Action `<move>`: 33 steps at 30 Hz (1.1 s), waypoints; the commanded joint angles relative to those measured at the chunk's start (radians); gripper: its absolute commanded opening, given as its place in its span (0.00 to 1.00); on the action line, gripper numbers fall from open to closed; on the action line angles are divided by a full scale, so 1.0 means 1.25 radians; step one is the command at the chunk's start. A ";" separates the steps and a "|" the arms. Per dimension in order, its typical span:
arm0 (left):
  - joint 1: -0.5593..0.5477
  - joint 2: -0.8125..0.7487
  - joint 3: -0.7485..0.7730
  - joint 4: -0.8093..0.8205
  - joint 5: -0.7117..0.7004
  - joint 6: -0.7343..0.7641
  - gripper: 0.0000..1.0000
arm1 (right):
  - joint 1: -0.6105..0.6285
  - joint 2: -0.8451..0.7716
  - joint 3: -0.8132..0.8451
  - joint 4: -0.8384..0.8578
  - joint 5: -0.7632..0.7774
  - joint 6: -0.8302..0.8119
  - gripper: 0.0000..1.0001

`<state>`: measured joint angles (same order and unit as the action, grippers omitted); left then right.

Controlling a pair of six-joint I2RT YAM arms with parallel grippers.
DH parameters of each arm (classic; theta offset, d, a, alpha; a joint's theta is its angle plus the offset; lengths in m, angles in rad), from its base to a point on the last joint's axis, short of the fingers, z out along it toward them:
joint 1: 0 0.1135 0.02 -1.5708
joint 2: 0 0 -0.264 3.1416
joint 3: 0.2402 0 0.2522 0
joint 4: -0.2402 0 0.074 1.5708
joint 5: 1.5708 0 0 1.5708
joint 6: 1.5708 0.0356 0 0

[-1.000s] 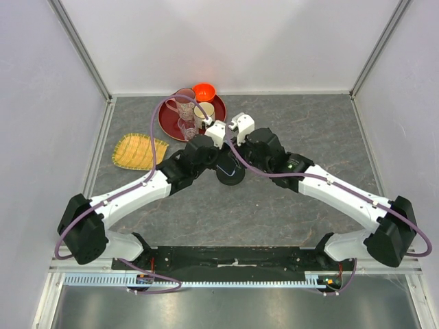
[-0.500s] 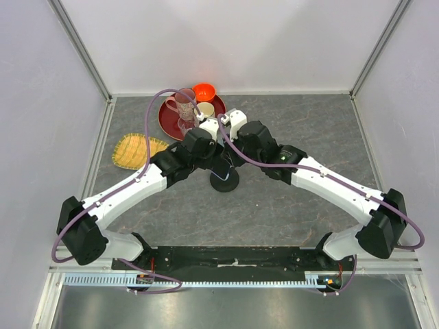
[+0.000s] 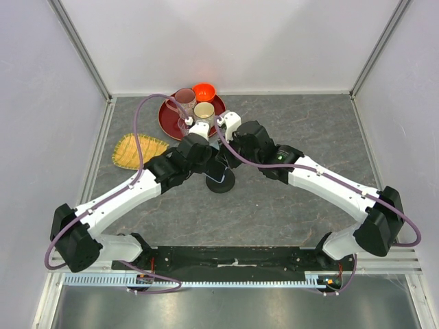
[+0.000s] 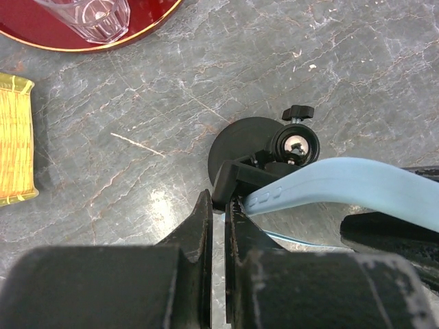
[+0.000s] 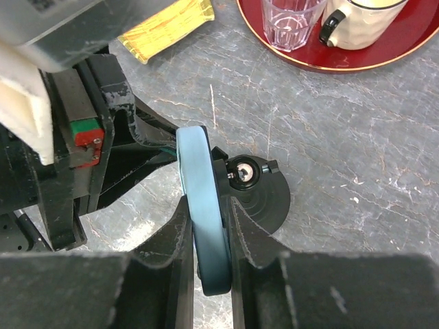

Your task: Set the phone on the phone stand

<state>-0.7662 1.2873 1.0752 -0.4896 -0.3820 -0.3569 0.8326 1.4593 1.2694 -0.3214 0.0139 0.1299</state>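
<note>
Clamping the phone (image 5: 199,171) edgewise, right gripper (image 5: 207,216), phone stand (image 5: 266,200) cradle seen only wrist-side

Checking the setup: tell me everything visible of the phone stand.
The phone stand is matte black, plastic-looking: a round disc base flat on the grey marbled table, a ball joint with silver screw and small side knob, a cradle on top. The phone's light blue edge lies against the cradle, where the left gripper's closed fingertips meet it.

The grey table (image 3: 309,130) carries red tray (image 3: 171,127), yellow dish (image 3: 137,151), phone stand (image 3: 221,184).
</note>
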 commanded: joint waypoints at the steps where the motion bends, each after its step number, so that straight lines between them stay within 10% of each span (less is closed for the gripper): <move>1: 0.021 -0.100 -0.026 -0.072 -0.142 -0.059 0.02 | -0.064 0.020 -0.044 -0.133 0.282 -0.069 0.00; 20: 0.037 -0.331 -0.072 -0.230 0.041 -0.056 0.51 | -0.070 0.024 -0.075 -0.057 0.105 -0.099 0.00; 33: 0.041 -0.289 -0.038 -0.190 0.065 -0.137 0.37 | 0.043 0.016 -0.085 -0.030 0.230 -0.170 0.00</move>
<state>-0.7292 0.9382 0.9401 -0.7280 -0.2829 -0.4316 0.9157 1.4521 1.2110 -0.2031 -0.1886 0.0540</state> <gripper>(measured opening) 0.381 0.248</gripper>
